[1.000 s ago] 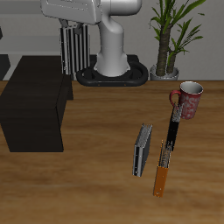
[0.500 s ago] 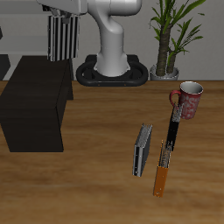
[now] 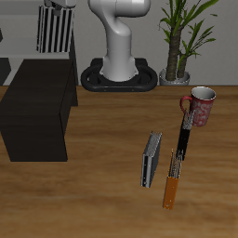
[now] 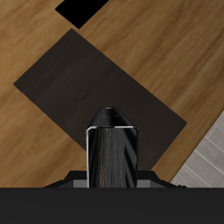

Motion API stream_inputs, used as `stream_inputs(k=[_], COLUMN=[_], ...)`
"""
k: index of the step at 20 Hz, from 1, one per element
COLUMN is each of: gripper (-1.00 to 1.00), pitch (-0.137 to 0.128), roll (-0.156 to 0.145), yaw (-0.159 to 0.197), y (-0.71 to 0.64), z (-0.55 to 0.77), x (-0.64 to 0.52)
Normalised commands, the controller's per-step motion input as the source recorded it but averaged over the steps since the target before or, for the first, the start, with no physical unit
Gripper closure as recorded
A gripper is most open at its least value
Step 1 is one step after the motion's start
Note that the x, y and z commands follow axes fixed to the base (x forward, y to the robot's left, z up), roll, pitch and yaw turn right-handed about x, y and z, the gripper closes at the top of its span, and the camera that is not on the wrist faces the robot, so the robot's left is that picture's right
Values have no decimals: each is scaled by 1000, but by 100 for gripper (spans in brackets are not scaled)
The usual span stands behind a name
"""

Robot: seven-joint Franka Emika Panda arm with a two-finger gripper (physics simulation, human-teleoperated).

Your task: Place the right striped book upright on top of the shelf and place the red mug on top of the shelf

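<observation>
My gripper point(image 3: 58, 7) is shut on a striped book point(image 3: 56, 31) and holds it hanging upright in the air above the back of the black shelf point(image 3: 37, 112). In the wrist view the book point(image 4: 112, 157) shows edge-on over the shelf's flat top point(image 4: 83, 83). The red mug point(image 3: 200, 106) stands on the table far from the shelf, near the plant. A second striped book point(image 3: 152, 158) stands on edge on the table toward the front.
A black book point(image 3: 184, 139) and an orange-spined book point(image 3: 173, 189) stand on edge, one in front of the other, in front of the mug. A potted plant point(image 3: 178, 42) stands at the back next to the robot base point(image 3: 119, 74). A pale slatted thing point(image 4: 206, 162) shows beside the shelf.
The gripper has carried the striped book sideways and a little higher, from beside the robot base to above the shelf's back. Nothing on the table has moved.
</observation>
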Motion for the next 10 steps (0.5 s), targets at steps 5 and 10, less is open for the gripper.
stream_inputs(k=[5, 10], gripper=[100, 100], pitch=[59, 43], roll=[-21, 37], yaw=[-103, -85], y=[-382, -274], z=[-90, -149], x=[-151, -174])
